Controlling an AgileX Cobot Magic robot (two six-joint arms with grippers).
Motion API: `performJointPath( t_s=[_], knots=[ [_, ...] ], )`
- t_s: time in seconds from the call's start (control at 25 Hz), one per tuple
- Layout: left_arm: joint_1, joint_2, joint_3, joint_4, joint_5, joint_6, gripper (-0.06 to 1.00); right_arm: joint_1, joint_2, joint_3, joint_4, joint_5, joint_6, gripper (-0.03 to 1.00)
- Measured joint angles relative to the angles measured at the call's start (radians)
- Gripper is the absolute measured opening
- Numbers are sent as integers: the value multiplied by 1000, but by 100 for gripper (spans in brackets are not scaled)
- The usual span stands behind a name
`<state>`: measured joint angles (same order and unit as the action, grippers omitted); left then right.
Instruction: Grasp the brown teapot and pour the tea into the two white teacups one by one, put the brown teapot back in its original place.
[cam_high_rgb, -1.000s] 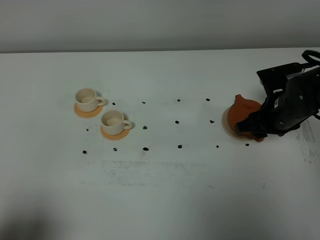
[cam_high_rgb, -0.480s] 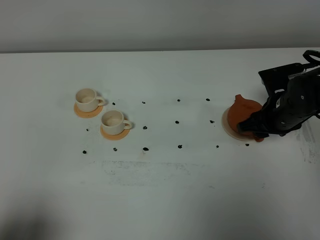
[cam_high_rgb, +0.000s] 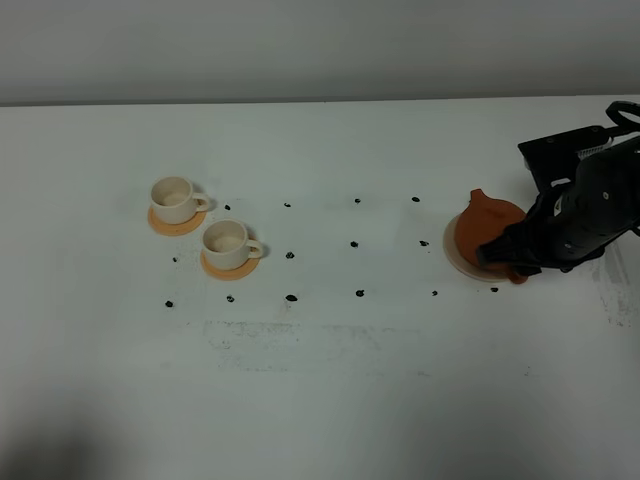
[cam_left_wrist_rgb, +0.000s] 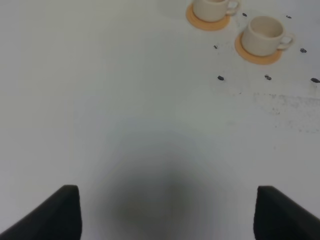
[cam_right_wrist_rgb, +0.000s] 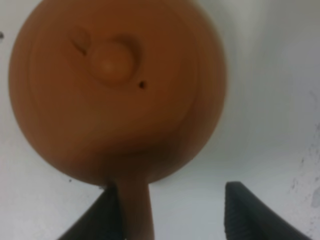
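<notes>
Teapot (cam_high_rgb: 487, 226), lid on, sitting on its saucer (cam_high_rgb: 451, 249)
Right gripper (cam_right_wrist_rgb: 177, 214) holds its jaws apart astride the teapot's handle (cam_right_wrist_rgb: 136, 210); left gripper (cam_left_wrist_rgb: 167, 215) is spread wide above the table (cam_high_rgb: 350, 390). Two teacups (cam_high_rgb: 173, 198) (cam_high_rgb: 225, 238) rest on orange coasters (cam_high_rgb: 160, 224) (cam_high_rgb: 212, 268).

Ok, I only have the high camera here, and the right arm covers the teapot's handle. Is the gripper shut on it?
Observer: No. In the right wrist view the teapot's handle sits between the right gripper's open jaws, right beside one finger, with a gap to the other.
Operator: And the left arm? It's out of my picture.
Observer: The left gripper is open over bare table, with both cups visible some way beyond it.
</notes>
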<state>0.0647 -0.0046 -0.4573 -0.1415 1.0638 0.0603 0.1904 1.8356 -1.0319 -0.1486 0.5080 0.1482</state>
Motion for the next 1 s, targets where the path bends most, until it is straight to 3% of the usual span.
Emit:
performJointPath(
  t_s=[0.28,0.48,0.64,1.0],
  knots=[
    [0,0,0,0,0,0,67,0,1,0,0,-2,-9,40],
    [0,0,0,0,0,0,67,0,5,0,20,-13,-111,9],
    [0,0,0,0,0,0,67,-1,16,0,44,-13,-177,9],
    [0,0,0,0,0,1,67,-2,20,0,51,-16,-182,9]
  ],
)
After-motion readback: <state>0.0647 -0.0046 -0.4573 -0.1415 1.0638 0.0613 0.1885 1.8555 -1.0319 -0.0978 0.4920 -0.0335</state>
